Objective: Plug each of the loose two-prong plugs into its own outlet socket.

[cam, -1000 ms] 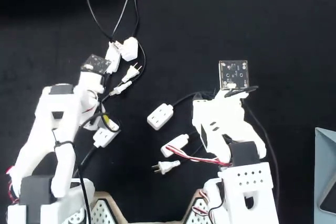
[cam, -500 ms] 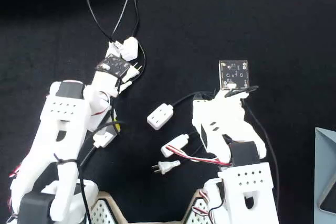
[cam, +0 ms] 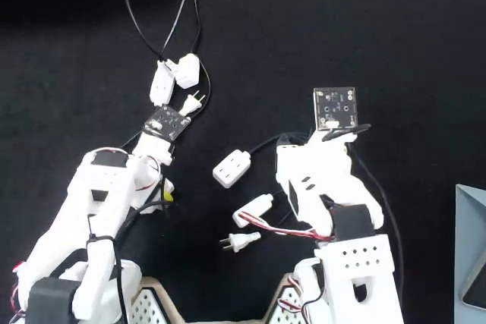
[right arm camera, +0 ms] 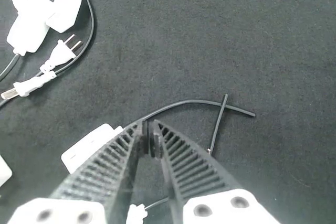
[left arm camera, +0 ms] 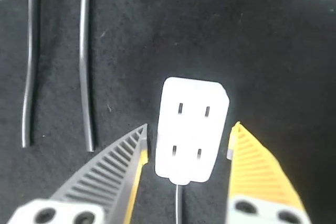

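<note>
Left pincer [left arm camera: 189,126] is shown spread wide, with the left arm folded low and the jaws flanking a white two-outlet socket block [left arm camera: 193,98] that is not gripped. No plug is judged seated. One white two-prong plug [cam: 239,242] lies loose nearer the arm bases than the central white socket block [cam: 231,168], and another white plug [cam: 194,102] lies beyond it. Right pincer [right arm camera: 149,129] is pressed together at that block's black cable [right arm camera: 184,102]; whether the cable is held cannot be told.

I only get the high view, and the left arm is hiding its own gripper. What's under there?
Observer: The left gripper is open, with a white outlet block lying between its fingers.
Operator: What about the other one? Is it grabbing anything?
Observer: The right gripper is shut, and a black cable runs past its tips. I can't tell if it's pinching that.
</note>
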Robot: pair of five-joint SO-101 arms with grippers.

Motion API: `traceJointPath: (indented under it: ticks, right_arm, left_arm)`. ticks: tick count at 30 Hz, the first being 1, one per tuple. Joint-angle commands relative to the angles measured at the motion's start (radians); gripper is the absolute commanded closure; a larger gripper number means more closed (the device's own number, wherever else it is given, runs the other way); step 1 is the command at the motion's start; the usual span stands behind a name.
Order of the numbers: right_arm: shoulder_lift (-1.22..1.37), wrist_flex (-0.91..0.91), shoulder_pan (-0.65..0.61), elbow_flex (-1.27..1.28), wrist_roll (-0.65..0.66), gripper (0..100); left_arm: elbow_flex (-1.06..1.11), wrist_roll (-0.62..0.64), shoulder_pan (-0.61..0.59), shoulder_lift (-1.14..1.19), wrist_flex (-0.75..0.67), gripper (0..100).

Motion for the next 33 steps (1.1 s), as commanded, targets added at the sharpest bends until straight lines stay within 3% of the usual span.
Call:
traceJointPath:
  ticks: [1, 5, 12, 23, 33]
  right_arm:
    - [-0.012, -0.012, -0.012, -0.004, -0.009, 98.4]
    - [-0.012, -0.014, -0.009, -0.004, -0.009, 98.4]
    - [-0.013, -0.012, -0.008, -0.004, -0.008, 98.4]
    - [-0.012, -0.009, -0.008, -0.004, -0.008, 98.3]
    - [-0.01, -0.008, -0.008, -0.004, -0.009, 98.2]
  left_arm:
    - [0.001, -0.005, 0.001, -0.029, -0.009, 78]
    - [-0.012, -0.005, 0.059, -0.038, 0.052, 86]
    - [-0.064, 0.132, 0.214, -0.04, 0.123, 85]
    - [-0.077, 0.187, 0.214, -0.04, 0.127, 73]
    - [-0.337, 0.184, 0.165, -0.04, 0.397, 74]
